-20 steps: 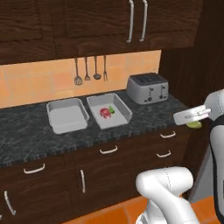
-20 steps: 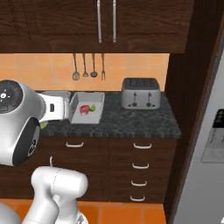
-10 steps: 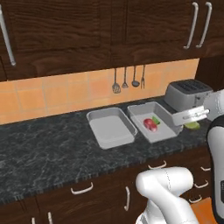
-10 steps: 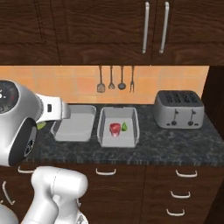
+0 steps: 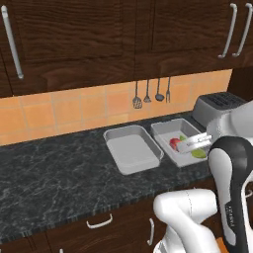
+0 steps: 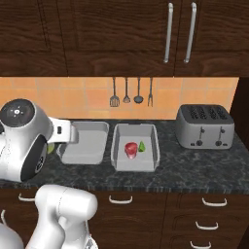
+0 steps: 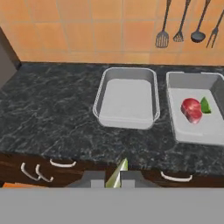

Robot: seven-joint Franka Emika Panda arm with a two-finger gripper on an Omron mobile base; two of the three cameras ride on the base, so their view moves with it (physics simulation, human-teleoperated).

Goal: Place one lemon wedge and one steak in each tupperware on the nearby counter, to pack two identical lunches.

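Note:
Two light-grey tupperware trays sit side by side on the black marbled counter (image 5: 59,173) (image 6: 194,165) (image 7: 48,113). Nothing lies in the left tupperware (image 5: 132,148) (image 6: 85,141) (image 7: 127,103). The right tupperware (image 5: 165,131) (image 6: 136,133) (image 7: 205,129) holds a red steak (image 5: 174,143) (image 6: 131,149) (image 7: 191,109) and a green lemon wedge (image 6: 141,146) (image 7: 205,105). My gripper (image 5: 197,149) (image 6: 53,144) (image 7: 113,178) hovers in front of the counter edge, shut on a second lemon wedge (image 5: 199,153) (image 6: 50,147) (image 7: 118,175).
A silver four-slot toaster (image 5: 217,106) (image 6: 204,126) stands right of the trays. Utensils (image 5: 148,91) (image 6: 131,92) (image 7: 183,26) hang on the orange tiled wall. Dark drawers with curved handles (image 7: 61,164) run under the counter; dark cabinets hang above.
The whole picture has shifted: the base has driven left along the counter, so trays and toaster sit further right in view. The gripper still holds the lemon wedge.

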